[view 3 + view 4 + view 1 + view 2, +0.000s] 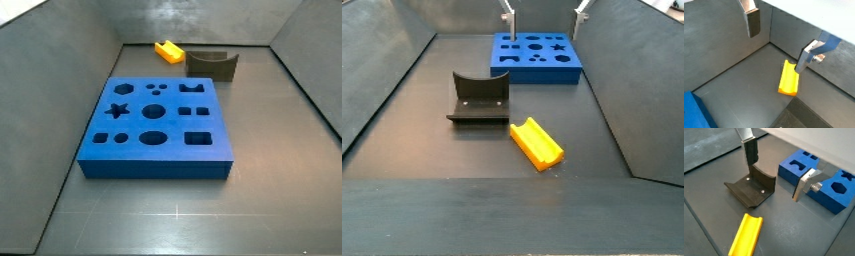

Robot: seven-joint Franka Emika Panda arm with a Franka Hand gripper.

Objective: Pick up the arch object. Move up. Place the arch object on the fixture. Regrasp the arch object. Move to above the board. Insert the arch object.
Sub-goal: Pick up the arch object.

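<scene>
Both fingers (751,152) of the gripper (774,170) hang spread apart and empty above the floor, with the arch object (536,142) lying loose just beside the fixture (478,98), so descending off-centre would likely nudge it aside.

The blue board (154,125) is lying flat on the dark floor, its cut-outs facing up. Beyond its far edge, the yellow arch object (168,49) is resting just beside the dark fixture (213,62). The gripper is sitting outside this side view.
</scene>
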